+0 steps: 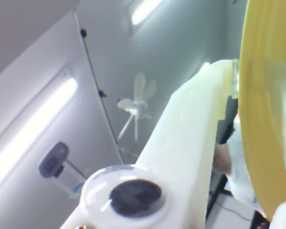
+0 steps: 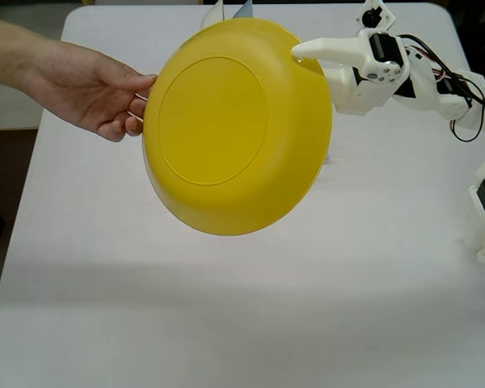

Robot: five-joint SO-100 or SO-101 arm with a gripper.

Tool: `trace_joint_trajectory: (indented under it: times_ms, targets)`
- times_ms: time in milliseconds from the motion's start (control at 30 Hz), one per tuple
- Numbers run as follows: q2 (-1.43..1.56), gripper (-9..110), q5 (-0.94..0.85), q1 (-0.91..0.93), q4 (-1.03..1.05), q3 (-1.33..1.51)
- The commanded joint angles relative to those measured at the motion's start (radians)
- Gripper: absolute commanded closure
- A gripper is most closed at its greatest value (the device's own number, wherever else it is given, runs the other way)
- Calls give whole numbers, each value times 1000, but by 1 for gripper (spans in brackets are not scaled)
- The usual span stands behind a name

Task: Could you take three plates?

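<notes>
A yellow plate [image 2: 236, 125] is held up in the air above the table, tilted so its underside faces the fixed camera. My gripper [image 2: 305, 53] reaches in from the right and is shut on the plate's upper right rim. One white finger [image 2: 323, 50] lies over the rim; the other finger is hidden behind the plate. In the wrist view the plate [image 1: 264, 119] fills the right edge, against the long white finger [image 1: 190, 143] of my gripper [image 1: 236, 76]. A person's hand [image 2: 93, 89] touches the plate's left rim.
The white table [image 2: 226, 315] lies below, with the plate's shadow on it. The arm's body [image 2: 404, 77] and loose cables [image 2: 469, 105] stand at the right edge. The wrist view looks up at ceiling lights, a fan [image 1: 136, 105] and a webcam [image 1: 54, 160].
</notes>
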Motion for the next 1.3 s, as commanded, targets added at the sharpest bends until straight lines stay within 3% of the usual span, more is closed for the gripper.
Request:
trace_joint_trajectory:
  times_ms: [0, 100, 233, 300, 533, 833, 1033, 1133, 1200, 1267]
  targets:
    - [26, 102, 0, 11, -38, -9]
    - [29, 100, -28, 11, -38, -5]
    - [41, 72, -100, 23, -38, 18]
    - [44, 66, -126, 29, -31, 25]
    - [81, 63, -127, 57, 66, 25]
    - [196, 60, -44, 275, 479, 23]
    - [193, 70, 28, 485, 600, 80]
    - [141, 81, 43, 588, 600, 89]
    - [95, 102, 38, 630, 583, 72]
    - [52, 102, 15, 658, 584, 43]
